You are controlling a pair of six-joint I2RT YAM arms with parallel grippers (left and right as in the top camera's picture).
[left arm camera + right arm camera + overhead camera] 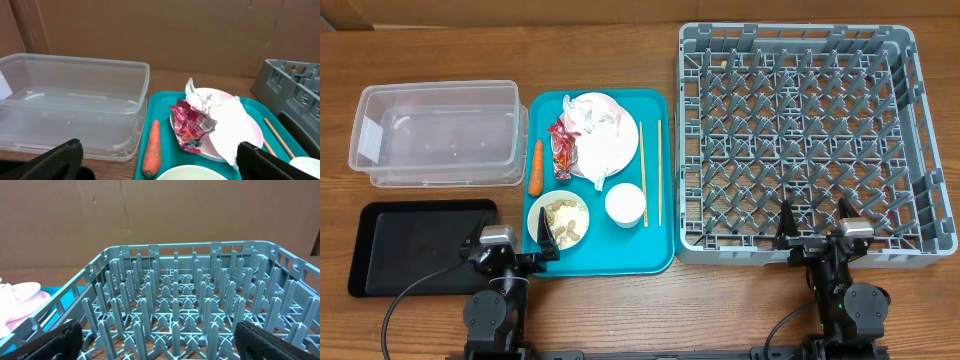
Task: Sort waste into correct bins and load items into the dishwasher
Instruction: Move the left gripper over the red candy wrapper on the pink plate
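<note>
On the teal tray (655, 255) lie a pink plate (615, 150) with crumpled white-and-silver paper (592, 112) and a red wrapper (563, 143), a carrot (536, 166), a bowl of beige scraps (561, 220), a white cup (625, 205) and chopsticks (659, 170). In the left wrist view the carrot (152, 149), wrapper (192, 124) and plate (252, 131) lie ahead. The clear tub (435, 135) and black tray (415, 245) sit left. The grey rack (800, 130) is right. My left gripper (515, 250) is open near the tray's front left corner. My right gripper (815, 235) is open at the rack's front wall.
Brown cardboard stands behind the table in both wrist views. The wooden table (620, 310) shows bare in front of the tray and rack. The rack's pegs (175, 315) fill the right wrist view.
</note>
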